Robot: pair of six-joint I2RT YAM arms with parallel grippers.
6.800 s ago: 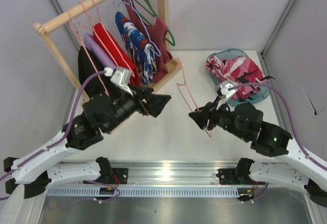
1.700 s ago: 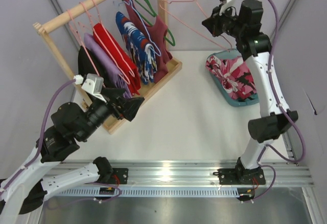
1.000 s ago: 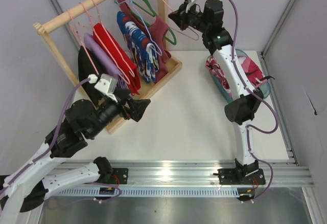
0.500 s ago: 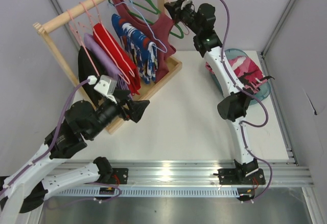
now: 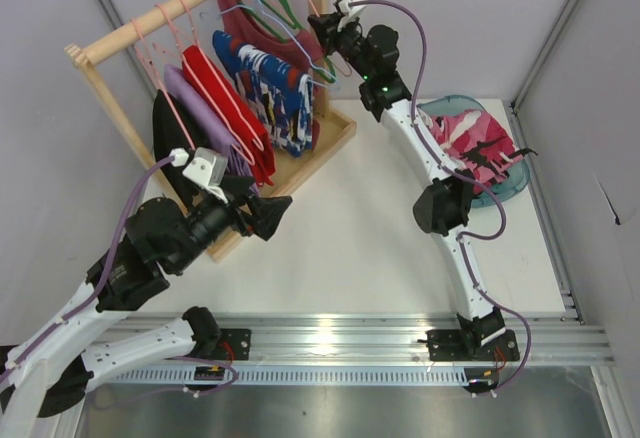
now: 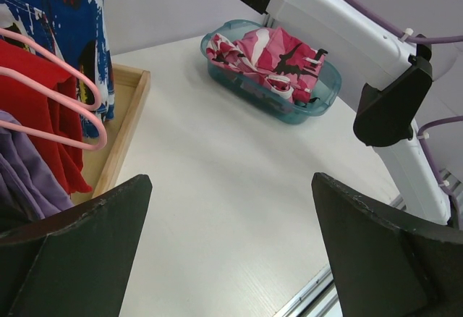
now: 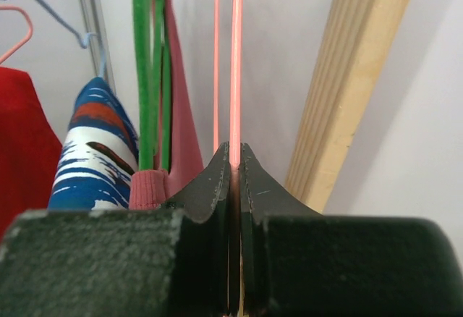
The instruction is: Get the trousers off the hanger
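The trousers (image 5: pixel 470 143) lie bunched in the teal basket (image 5: pixel 503 189) on the surface (image 5: pixel 350 238), off the hanger (image 7: pixel 236 56). Right pincer (image 7: pixel 235 147) is clamped on its pink wire beside the rack post (image 7: pixel 354 78); left pincer (image 6: pixel 231 179) gapes, empty. Risk: letting go before the hook seats would drop the hanger, or snag the green hanger (image 7: pixel 145 64).

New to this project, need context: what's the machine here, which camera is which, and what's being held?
Two robot arms, a left arm and a right arm, are bolted at the near edge of a white table. The wide picture comes from a fixed camera above and behind them. The other two come from a camera on each wrist. The right claw is shut on a thin pale-pink hanger, up by the wooden rack of hung clothes. The left claw is open and holds nothing. The pink patterned trousers lie in a teal tub at the table's far right, off the hanger.
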